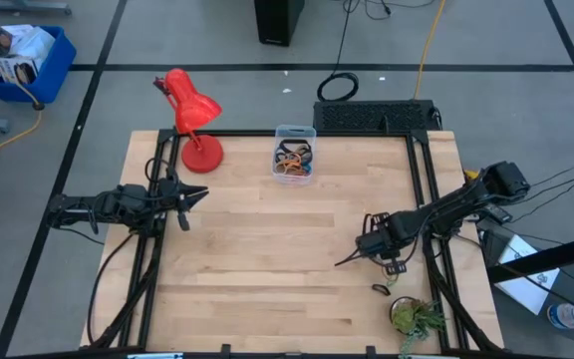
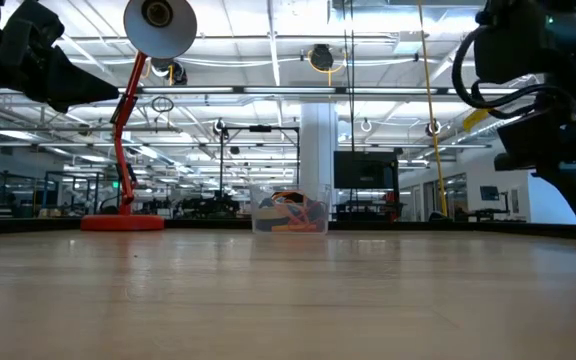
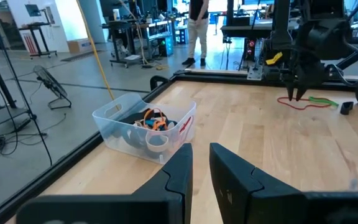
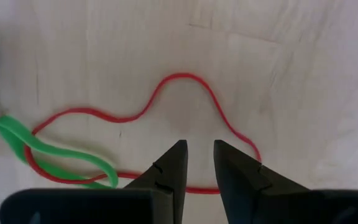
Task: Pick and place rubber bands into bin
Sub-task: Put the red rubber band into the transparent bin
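Two bands lie right under the working fingers: a red rubber band (image 4: pixel 185 118), a wide wavy loop flat on the wood, and a green rubber band (image 4: pixel 48 149) that crosses over the red one's far end, off to one side of the tips. The right gripper (image 4: pixel 196 152) hangs just above the red loop, fingers a narrow slot apart and pinching nothing; one strand of the loop passes just behind the tips, the open middle of the loop lies ahead of them.

To do this pick well, I'd say the tips should come down astride a single red strand, not into the empty middle (a thin floppy band slips out easily), then close fully before lifting. The green band is tangled over the red, so it may ride up too; that's harmless if both reach the bin.

The bin (image 1: pixel 294 153) stands well away from these fingers, at the table's far edge, already holding several bands. The left gripper (image 3: pixel 201 168) waits near it, fingers a slim gap apart and empty, pointing toward the bin's near wall.
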Tool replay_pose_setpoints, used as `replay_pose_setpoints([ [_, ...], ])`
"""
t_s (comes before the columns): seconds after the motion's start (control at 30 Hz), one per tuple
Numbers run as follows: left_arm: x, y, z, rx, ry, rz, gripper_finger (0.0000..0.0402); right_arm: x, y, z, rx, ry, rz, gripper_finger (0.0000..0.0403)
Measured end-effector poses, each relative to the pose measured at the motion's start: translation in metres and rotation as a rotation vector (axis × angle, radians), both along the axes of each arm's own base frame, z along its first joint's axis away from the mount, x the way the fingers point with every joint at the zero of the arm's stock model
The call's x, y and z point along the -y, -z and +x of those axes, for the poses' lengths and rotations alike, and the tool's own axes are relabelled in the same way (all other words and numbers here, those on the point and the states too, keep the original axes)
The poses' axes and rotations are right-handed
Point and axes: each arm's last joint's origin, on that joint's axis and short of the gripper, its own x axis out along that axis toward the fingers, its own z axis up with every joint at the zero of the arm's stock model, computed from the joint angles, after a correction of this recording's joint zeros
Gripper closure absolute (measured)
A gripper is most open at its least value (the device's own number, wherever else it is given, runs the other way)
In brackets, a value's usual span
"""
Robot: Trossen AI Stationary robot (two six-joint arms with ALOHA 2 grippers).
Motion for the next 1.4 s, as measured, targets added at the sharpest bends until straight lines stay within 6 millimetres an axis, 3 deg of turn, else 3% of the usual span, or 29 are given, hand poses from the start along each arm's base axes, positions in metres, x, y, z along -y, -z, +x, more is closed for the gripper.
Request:
replay_pose_setpoints([
  [0.13, 0.000, 0.000, 0.000, 0.000, 0.000, 0.000, 0.0339, -0.003, -0.005, 0.009, 0.058, -0.044, 0.022, 0.0330],
  [0.27, 0.000, 0.000, 0.000, 0.000, 0.000, 0.000, 0.0339, -0.005, -0.006, 0.016, 0.130, -0.196, 0.038, 0.0330],
  [0.83, 0.000, 0.000, 0.000, -0.001, 0.000, 0.000, 0.0339, -0.004, -0.006, 0.016, 0.130, -0.420, -0.001, 0.0330],
  [1.13, 0.000, 0.000, 0.000, 0.000, 0.000, -0.001, 0.0339, -0.003, 0.001, 0.012, 0.110, -0.642, 0.003, 0.0330],
  [1.4, 0.000, 0.000, 0.000, 0.000, 0.000, -0.001, 0.0339, -0.003, 0.007, 0.012, 0.152, -0.658, 0.006, 0.0330],
])
